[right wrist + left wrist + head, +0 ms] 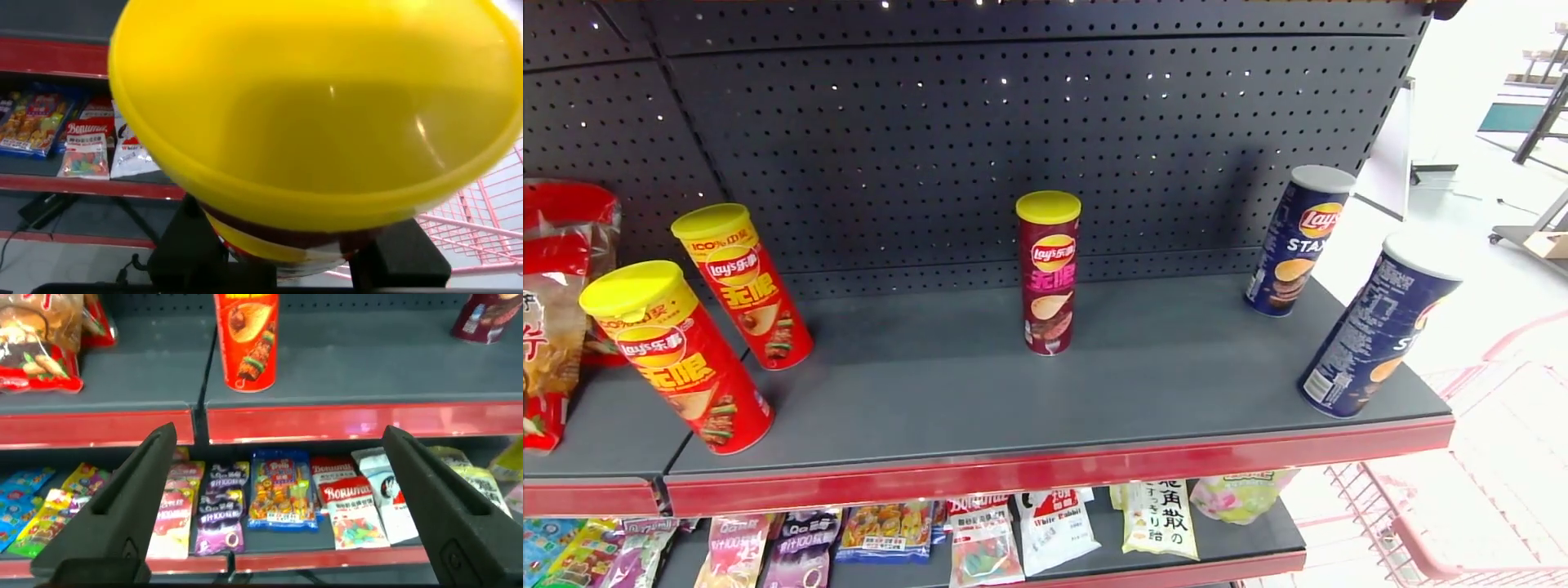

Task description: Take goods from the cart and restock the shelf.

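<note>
A: What is the largest thing in front of the robot?

B: A dark grey shelf (pixel 1143 367) with a red front lip and a perforated back panel (pixel 1013 122). To its right, lower down, stands the pink wire cart (pixel 1486 457).

A: What stands on the shelf?

B: Chip canisters, all upright and well apart. Two red canisters (pixel 678 359) (pixel 743 286) are at the left. One maroon canister (pixel 1048 273) is in the middle, near the back. Two navy canisters (pixel 1294 241) (pixel 1376 327) are at the right. Snack bags (pixel 556 310) lean at the far left.

A: And the item being restocked?

B: A yellow-lidded canister (pixel 310 106) sits in the right gripper (pixel 290 253), whose dark fingers are closed against its dark red body. It is held low, with the lower tier's candy packets (pixel 86 147) and the cart behind it. It is not yet up at the shelf.

A: The other arm?

B: The left gripper (pixel 279 431) is spread wide and holds nothing. It faces the shelf's red lip.

A: How should the placing go?

B: In my judgement, lift the canister above the red lip before moving inward, and keep it upright. Aim for the gap just beside the maroon canister, which looks like its match. Set the base flat before letting go. A tall, narrow can tips easily, and a brush against its neighbour could topple both.
</note>
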Controlling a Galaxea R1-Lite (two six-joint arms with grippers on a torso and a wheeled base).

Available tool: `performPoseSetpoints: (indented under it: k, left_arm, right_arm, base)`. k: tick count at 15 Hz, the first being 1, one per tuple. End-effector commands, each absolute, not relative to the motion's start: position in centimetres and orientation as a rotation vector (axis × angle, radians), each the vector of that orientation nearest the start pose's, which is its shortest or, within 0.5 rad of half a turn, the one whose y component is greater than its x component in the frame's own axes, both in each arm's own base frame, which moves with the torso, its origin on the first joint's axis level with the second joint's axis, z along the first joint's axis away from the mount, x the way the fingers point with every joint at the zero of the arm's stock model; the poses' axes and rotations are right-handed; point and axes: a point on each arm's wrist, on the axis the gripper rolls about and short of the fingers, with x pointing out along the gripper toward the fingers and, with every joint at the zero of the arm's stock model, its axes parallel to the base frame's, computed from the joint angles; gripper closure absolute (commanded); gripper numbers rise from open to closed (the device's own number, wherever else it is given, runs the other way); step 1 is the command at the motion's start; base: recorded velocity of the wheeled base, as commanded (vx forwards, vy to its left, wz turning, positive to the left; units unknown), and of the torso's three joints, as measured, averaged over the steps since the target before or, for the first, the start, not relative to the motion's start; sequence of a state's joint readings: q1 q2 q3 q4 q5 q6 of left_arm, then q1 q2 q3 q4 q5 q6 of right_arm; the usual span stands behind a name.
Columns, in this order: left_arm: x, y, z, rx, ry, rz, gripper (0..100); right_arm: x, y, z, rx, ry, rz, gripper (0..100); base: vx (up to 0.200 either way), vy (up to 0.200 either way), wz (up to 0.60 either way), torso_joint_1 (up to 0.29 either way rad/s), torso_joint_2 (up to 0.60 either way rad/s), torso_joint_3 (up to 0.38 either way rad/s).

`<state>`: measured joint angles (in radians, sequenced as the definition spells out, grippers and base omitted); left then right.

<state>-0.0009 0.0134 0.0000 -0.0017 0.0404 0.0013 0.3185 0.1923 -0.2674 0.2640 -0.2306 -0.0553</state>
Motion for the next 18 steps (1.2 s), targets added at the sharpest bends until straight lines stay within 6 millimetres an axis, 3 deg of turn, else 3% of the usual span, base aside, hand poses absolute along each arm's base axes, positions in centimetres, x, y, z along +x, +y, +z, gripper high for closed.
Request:
performPoseSetpoints:
  k: [1,3,4,5,6,7,8,9,12,13,14,16,18]
  left_arm:
    - [-1.8,0.1,7.7,0.004,0.058,0.031,0]
    - [-1.9,0.0,8.9,0.029,0.027,-0.06,0]
    - [-0.9,-0.1,14.4,0.009,0.03,-0.111,0]
    - [1.5,-0.3,20.7,-0.066,0.022,-0.141,0]
    - [3.3,-0.6,24.4,-0.096,0.01,-0.242,0]
    - [3.8,-0.8,24.8,-0.092,0.021,-0.282,0]
    - [6.2,-1.9,24.6,0.012,0.096,-0.525,0]
    - [8.1,-2.6,24.2,0.056,0.152,-0.608,0]
    - [17.0,-6.5,23.3,0.067,0.178,-0.745,0]
    - [19.1,-7.3,22.8,0.065,0.165,-0.766,0]
    - [22.1,-8.5,21.4,0.065,0.178,-0.817,0]
    - [25.7,-10.1,20.1,0.07,0.171,-0.876,0]
    - [27.9,-11.8,19.7,0.073,0.172,-0.907,0]
  right_arm:
    - [-2.3,-1.3,12.2,-0.116,0.182,0.098,100]
    - [-2.7,-1.3,11.3,-0.101,0.15,0.281,100]
    - [-2.8,-1.3,10.7,-0.102,0.149,0.298,100]
    - [-2.8,-1.3,10.2,-0.101,0.149,0.311,100]
    - [-2.9,-1.2,9.7,-0.099,0.149,0.334,100]
    - [-2.9,-1.2,9.6,-0.098,0.146,0.339,100]
    - [-3.0,-1.2,9.4,-0.097,0.141,0.345,100]
    - [-3.0,-1.3,9.3,-0.094,0.137,0.345,100]
    - [-3.0,-1.3,9.1,-0.095,0.14,0.345,100]
    - [-3.0,-1.3,9.1,-0.095,0.14,0.343,100]
    - [-3.0,-1.3,9.1,-0.095,0.14,0.343,100]
    - [-3.1,-1.3,9.2,-0.091,0.133,0.337,100]
    - [-3.1,-1.3,9.3,-0.089,0.13,0.33,100]
  base:
    - [0.0,0.0,0.0,0.0,0.0,0.0]
    - [0.0,0.0,0.0,0.0,0.0,0.0]
    - [0.0,0.0,0.0,0.0,0.0,0.0]
    - [0.0,0.0,0.0,0.0,0.0,0.0]
    - [0.0,0.0,0.0,0.0,0.0,0.0]
    - [0.0,0.0,0.0,0.0,0.0,0.0]
    - [0.0,0.0,0.0,0.0,0.0,0.0]
    - [0.0,0.0,0.0,0.0,0.0,0.0]
    - [0.0,0.0,0.0,0.0,0.0,0.0]
    - [0.0,0.0,0.0,0.0,0.0,0.0]
    - [0.0,0.0,0.0,0.0,0.0,0.0]
    - [0.0,0.0,0.0,0.0,0.0,0.0]
    - [0.0,0.0,0.0,0.0,0.0,0.0]
